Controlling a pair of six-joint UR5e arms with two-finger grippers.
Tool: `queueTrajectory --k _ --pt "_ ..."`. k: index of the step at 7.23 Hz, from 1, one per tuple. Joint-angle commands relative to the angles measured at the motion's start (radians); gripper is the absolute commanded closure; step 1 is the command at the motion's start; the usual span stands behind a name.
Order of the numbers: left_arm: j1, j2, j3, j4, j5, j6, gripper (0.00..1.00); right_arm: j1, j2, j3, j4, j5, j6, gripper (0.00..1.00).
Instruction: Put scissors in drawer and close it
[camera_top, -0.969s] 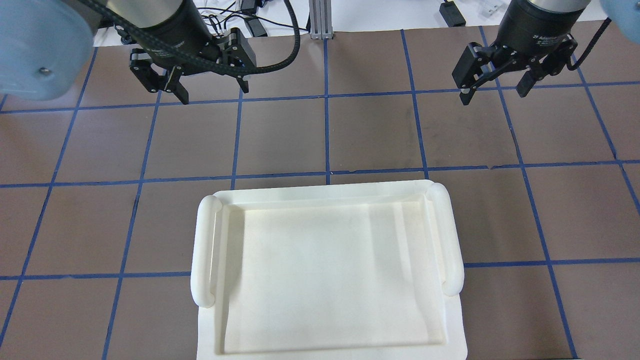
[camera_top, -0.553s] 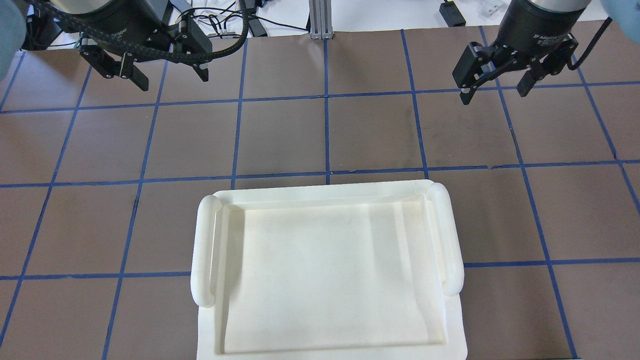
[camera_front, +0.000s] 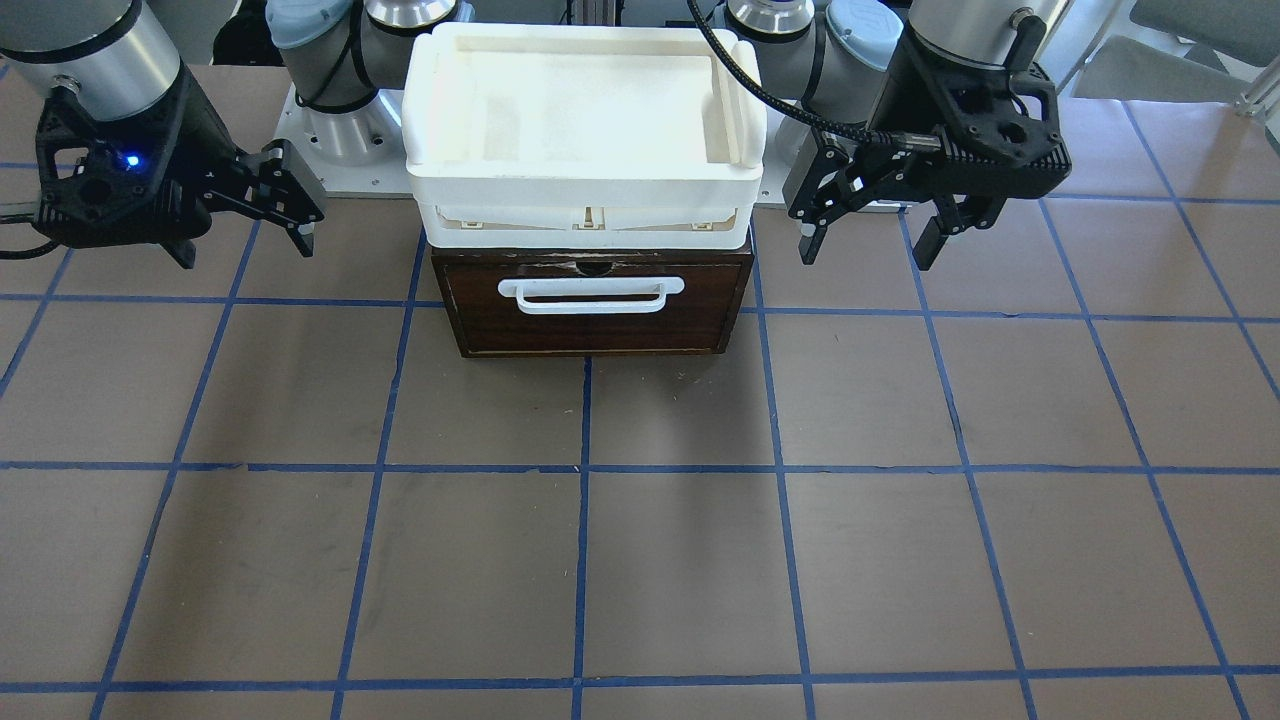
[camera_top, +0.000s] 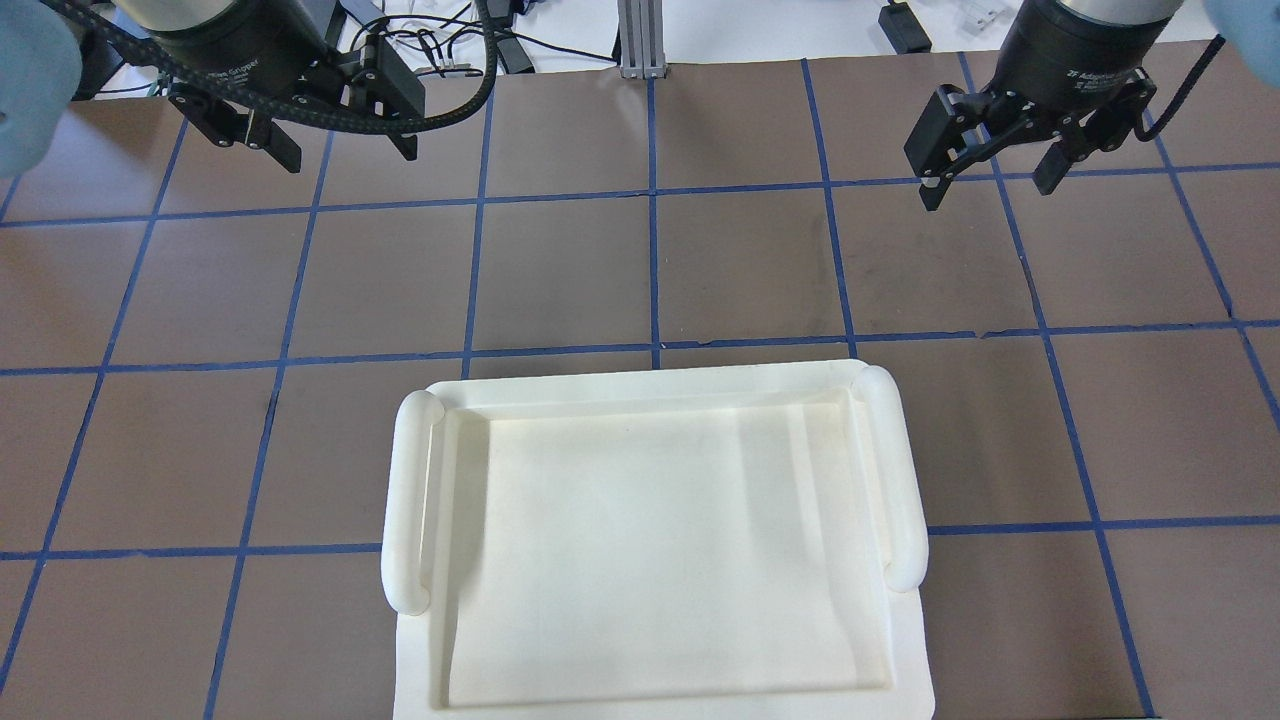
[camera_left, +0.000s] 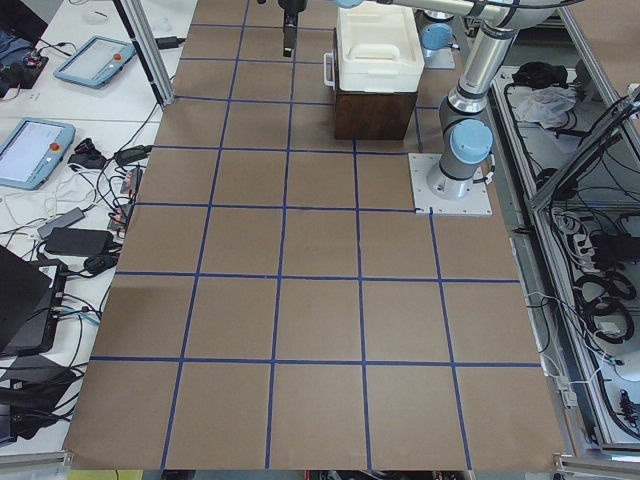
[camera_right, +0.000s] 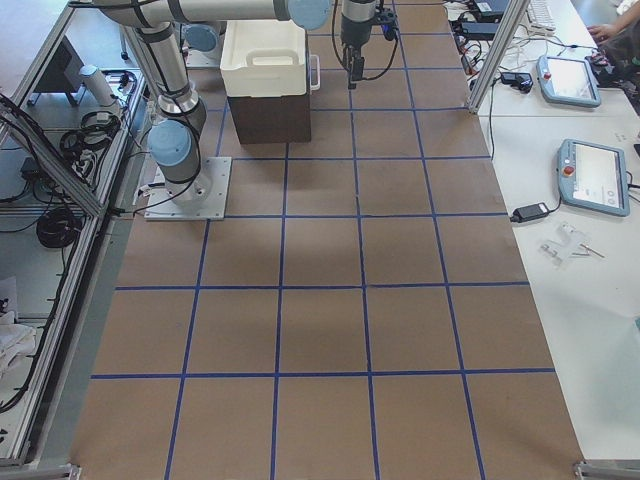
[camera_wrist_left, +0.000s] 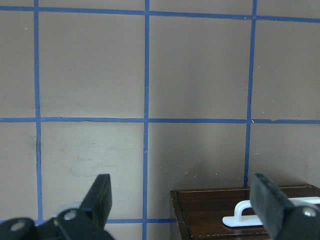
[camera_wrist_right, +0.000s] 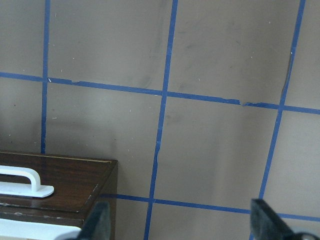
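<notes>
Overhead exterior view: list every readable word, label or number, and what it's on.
"2F Adaptive", rest cut off: wrist body of the right hand.
"...tive Gripper", start hidden: wrist body of the left hand.
Smaller print under the right hand's label: too small to read.

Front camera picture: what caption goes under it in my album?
Closed drawer under a white tray, with the left gripper and right gripper open on either side.

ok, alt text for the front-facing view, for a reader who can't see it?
A closed dark wooden drawer with a white bar handle sits top centre on the table, a white tray stacked on top. The left gripper and right gripper hang open and empty either side of it; no scissors are visible.
</notes>
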Motion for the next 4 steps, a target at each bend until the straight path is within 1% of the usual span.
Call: queueTrajectory --k 1,4 --pt "-0.005 0.028 -0.001 -0.135 0.004 -0.005 0.0 0.0 0.001 0.0 -0.001 -0.001 0.0 0.0" --pt "-0.005 0.03 -0.003 -0.139 0.003 -0.006 0.0 0.0 0.001 0.0 -0.001 -0.001 0.0 0.0"
